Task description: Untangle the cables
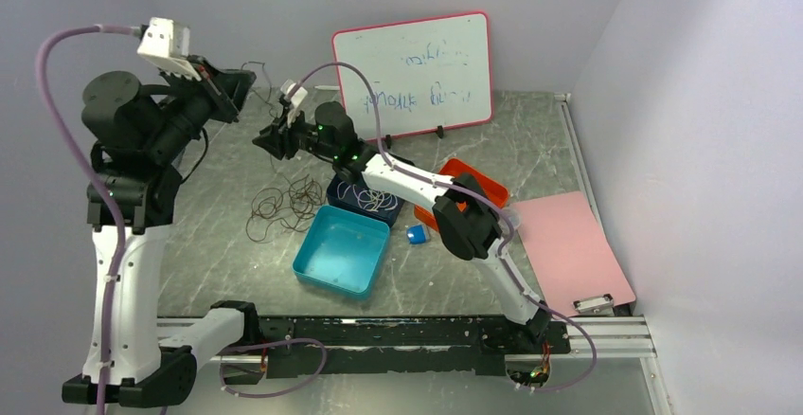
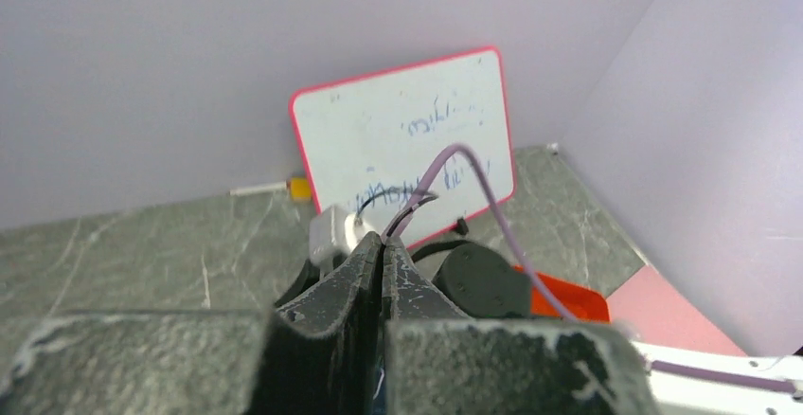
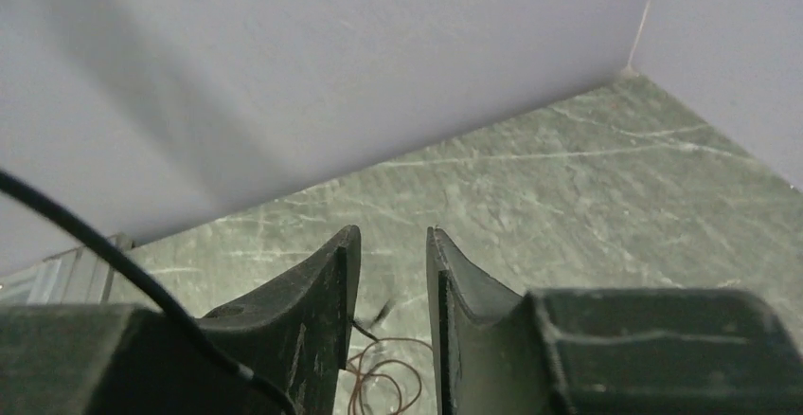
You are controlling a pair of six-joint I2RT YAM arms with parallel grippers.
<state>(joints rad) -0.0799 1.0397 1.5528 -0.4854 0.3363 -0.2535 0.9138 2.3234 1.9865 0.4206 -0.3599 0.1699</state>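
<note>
Grey-green marbled counter (image 1: 535, 145), walled along its far and right edges, with a metal rail (image 1: 606, 325) along the near edge. Bare room for moving lies by the far right corner and along the left edge.

My left arm is raised high above the far left part of the counter. Its left gripper (image 1: 242, 83) points toward the whiteboard (image 1: 412, 74) that leans at the far edge. Its fingers (image 2: 355, 278) are pressed together. A thin dark strand rises by the tips, but I cannot tell whether it is pinched.

My right arm stretches low from the near right, across a dark blue bin (image 1: 337, 197), toward the left. The right gripper (image 1: 267, 140) hovers above the counter, its fingers (image 3: 327, 287) a narrow gap apart with nothing between them.

Dark cables (image 1: 284, 205) lie in loose loops left of centre, just beside a teal bin (image 1: 343, 249). Whitish ones sit inside the dark blue bin.
</note>
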